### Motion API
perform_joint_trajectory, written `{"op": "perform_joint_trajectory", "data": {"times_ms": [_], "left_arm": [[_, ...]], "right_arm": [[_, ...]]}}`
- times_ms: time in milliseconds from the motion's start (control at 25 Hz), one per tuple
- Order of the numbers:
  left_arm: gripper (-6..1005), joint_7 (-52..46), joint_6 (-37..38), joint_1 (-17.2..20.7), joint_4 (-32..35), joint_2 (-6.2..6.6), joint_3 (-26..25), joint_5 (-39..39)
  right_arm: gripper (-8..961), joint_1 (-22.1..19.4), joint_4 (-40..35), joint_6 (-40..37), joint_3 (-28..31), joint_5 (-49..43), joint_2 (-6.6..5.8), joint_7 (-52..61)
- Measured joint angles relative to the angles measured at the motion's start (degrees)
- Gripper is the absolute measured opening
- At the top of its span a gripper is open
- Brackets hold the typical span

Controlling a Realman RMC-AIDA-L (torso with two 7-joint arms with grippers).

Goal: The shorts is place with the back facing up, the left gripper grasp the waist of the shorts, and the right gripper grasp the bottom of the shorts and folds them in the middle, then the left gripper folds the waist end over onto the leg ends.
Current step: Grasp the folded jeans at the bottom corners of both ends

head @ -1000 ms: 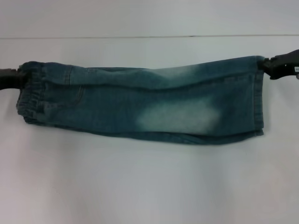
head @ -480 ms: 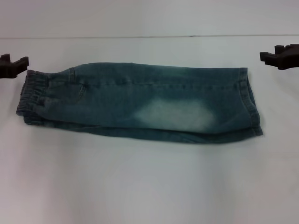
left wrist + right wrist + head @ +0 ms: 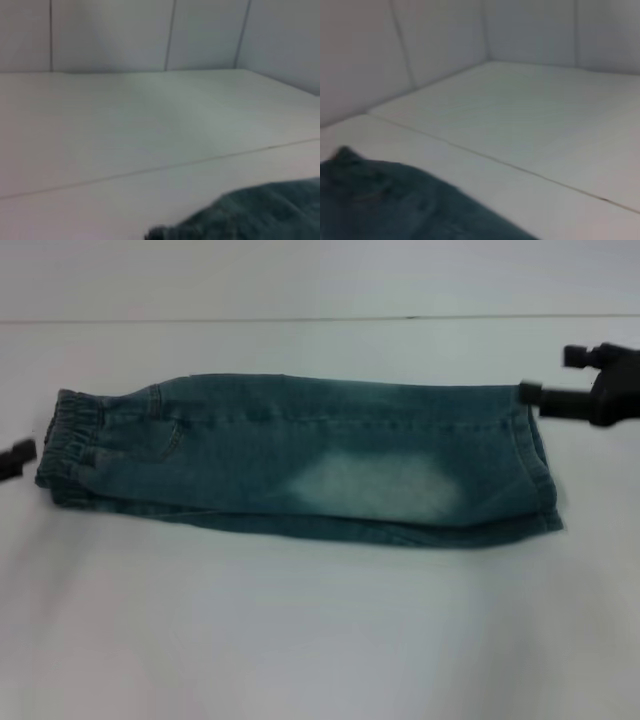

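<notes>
You saw the shorts [image 3: 300,460] folded lengthwise on the white table [image 3: 320,640]; the right gripper [image 3: 545,375] hung with fingers spread by the leg ends [image 3: 540,465], the left gripper [image 3: 15,458], fingers unreadable, beside the waist [image 3: 68,440].

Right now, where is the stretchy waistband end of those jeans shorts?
In the head view the waist lies at the left end of the shorts, flat on the white table, with the left gripper just beside it, not touching.

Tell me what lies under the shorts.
The shorts lie folded lengthwise on the white table; a lower denim layer shows along the near edge. Anything else beneath is covered.
</notes>
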Motion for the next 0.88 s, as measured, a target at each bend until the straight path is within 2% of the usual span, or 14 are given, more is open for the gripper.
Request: {"op": "perform_joint_trajectory", "data": {"times_ms": [200, 360, 600, 880], "left_arm": [[936, 2.2, 0.8, 1.1, -0.8, -0.32, -0.4, 5.3], [930, 3.8, -2.2, 0.6, -3.6, -0.48, 0.2, 6.5], [921, 4.4, -9.8, -0.8, -6.3, -0.89, 4.2, 6.7], [910, 5.1, -18.6, -2.3, -8.6, -1.44, 9.7, 6.7]], "right_arm": [[881, -1.9, 0.4, -12.1, -0.1, 3.4, 0.22, -8.0], [924, -2.2, 1.5, -17.4, -1.7, 3.5, 0.42, -9.9], [932, -1.9, 4.8, -18.6, -4.2, 4.1, 0.58, -10.6], [932, -2.2, 5.5, -19.3, -4.3, 4.4, 0.51, -10.9]]}}
